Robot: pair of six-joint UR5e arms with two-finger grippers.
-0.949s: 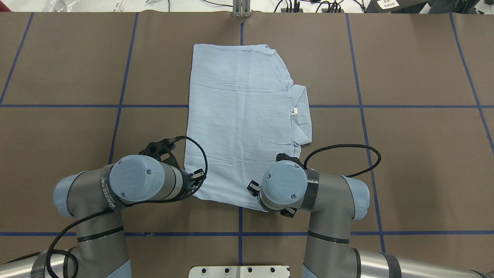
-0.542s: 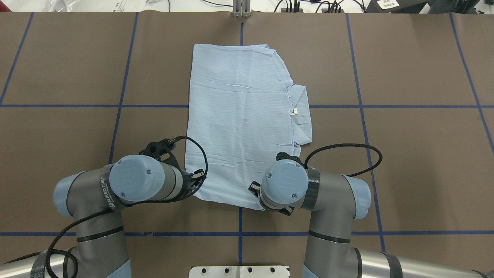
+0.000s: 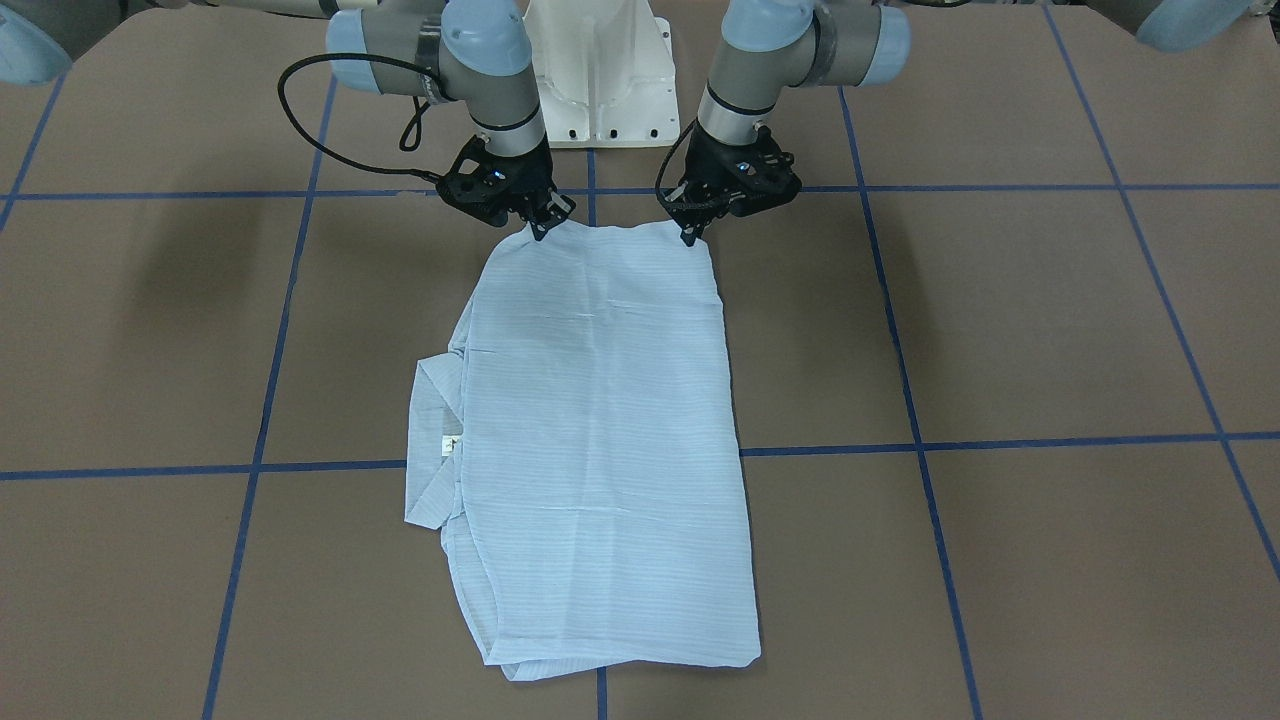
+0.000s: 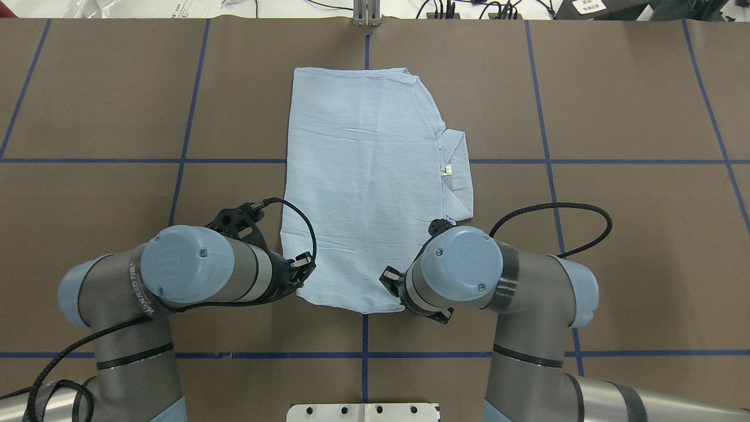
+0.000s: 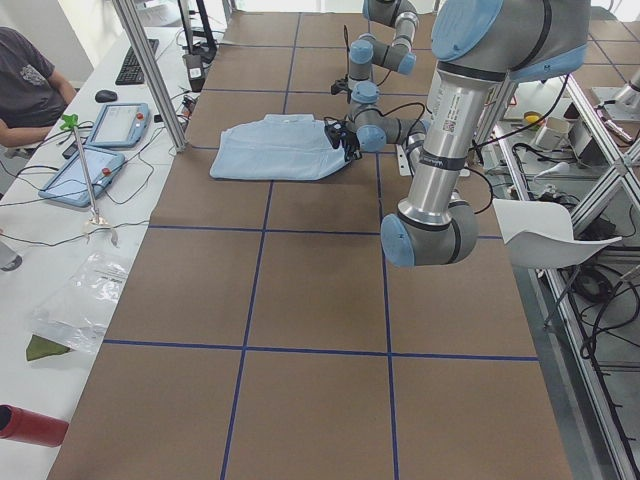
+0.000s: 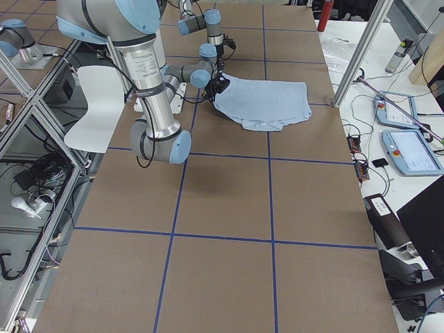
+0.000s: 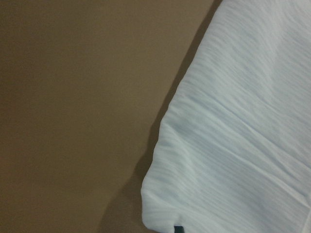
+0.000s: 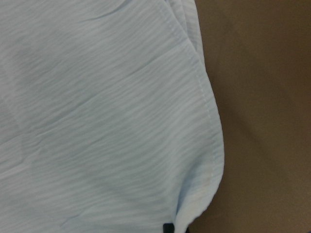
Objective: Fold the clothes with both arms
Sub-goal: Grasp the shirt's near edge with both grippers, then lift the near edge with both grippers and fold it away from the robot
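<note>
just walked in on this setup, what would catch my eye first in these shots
The light-blue shirt, folded into a long rectangle, lies in the middle of the brown table, its collar poking out toward the robot's right. The left gripper and the right gripper each pinch a corner of the edge nearest the robot.

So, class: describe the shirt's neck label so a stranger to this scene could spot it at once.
On the brown table with blue grid lines lies one light-blue shirt, its collar poking out on the robot's right. Against the collar's inner edge sits the neck label: a tiny whitish tag, the only spot not blue.
</note>
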